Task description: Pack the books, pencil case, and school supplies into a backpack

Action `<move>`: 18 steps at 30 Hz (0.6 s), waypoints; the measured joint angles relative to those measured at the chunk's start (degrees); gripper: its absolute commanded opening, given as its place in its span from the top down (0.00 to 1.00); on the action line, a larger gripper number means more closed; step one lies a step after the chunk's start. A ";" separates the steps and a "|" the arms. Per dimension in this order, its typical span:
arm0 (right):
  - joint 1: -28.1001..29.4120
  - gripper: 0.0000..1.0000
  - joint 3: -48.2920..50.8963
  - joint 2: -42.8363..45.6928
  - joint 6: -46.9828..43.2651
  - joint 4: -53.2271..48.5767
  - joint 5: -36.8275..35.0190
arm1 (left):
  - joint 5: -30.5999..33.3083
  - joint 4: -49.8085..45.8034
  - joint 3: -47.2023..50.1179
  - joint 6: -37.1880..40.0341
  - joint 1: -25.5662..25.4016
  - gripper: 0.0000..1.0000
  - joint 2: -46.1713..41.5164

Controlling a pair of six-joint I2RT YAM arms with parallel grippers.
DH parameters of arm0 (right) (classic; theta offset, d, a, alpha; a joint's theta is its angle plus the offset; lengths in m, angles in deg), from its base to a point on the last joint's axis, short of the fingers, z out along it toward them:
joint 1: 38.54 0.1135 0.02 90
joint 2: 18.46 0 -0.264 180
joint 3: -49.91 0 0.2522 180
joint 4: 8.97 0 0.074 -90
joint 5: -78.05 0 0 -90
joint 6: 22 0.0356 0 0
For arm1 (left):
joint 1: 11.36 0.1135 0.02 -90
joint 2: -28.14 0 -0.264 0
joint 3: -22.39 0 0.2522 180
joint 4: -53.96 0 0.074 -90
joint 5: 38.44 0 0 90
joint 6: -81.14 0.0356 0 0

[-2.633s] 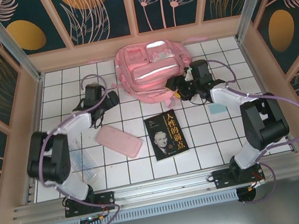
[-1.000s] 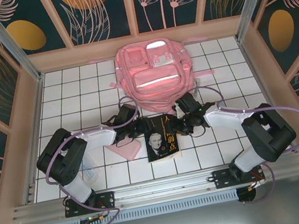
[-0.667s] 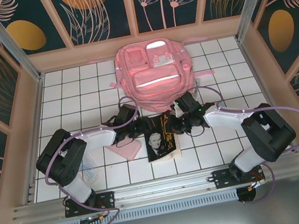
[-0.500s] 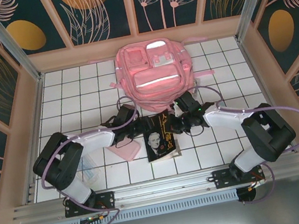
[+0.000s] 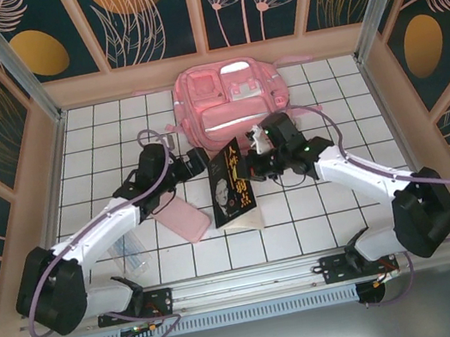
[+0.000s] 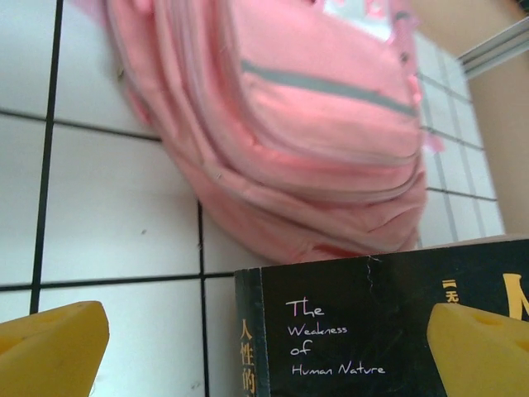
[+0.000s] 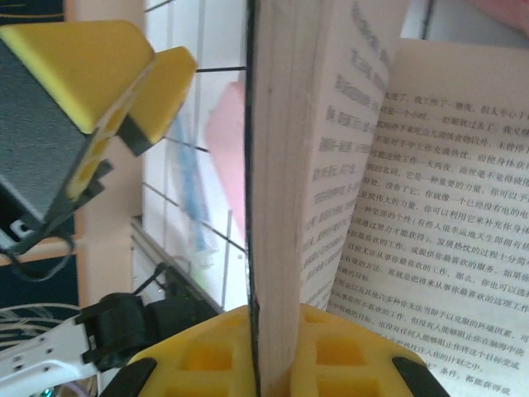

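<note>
1. The back middle is blocked by the backpack (image 5: 231, 106), the tilted book (image 5: 233, 186) just before it.
2. The near left is cluttered by the pencil case (image 5: 186, 221) and transparent box (image 5: 131, 255).
3. Bare tiles (image 5: 98, 138) are left at back left and near right.

The book (image 5: 231, 187) stands before the backpack (image 5: 231, 102), pencil case (image 5: 184, 221) at its left.

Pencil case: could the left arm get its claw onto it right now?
Probably yes. The pencil case lies flat on the table with nothing on top, close to the left claw. That claw is open beside the book, which the right claw holds tilted up, so it need only draw back.
</note>
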 measured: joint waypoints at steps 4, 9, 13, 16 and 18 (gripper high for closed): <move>-3.06 1.00 -3.41 0.17 -0.46 -1.62 3.98 | -3.23 5.33 2.14 -0.11 0.50 0.01 -3.06; -7.54 1.00 -8.17 0.17 -0.85 -1.88 7.96 | -9.44 15.61 6.82 -4.28 0.55 0.01 -3.76; -8.52 1.00 -9.88 0.17 -0.85 0.46 10.54 | -12.66 26.10 12.31 -11.43 0.57 0.01 -2.40; -8.52 1.00 -9.79 -0.15 -0.68 2.12 11.61 | -15.08 35.60 15.41 -17.64 0.66 0.02 0.70; -8.74 1.00 -9.27 -0.39 -0.15 4.35 12.33 | -16.59 41.64 16.52 -21.79 0.68 0.03 3.41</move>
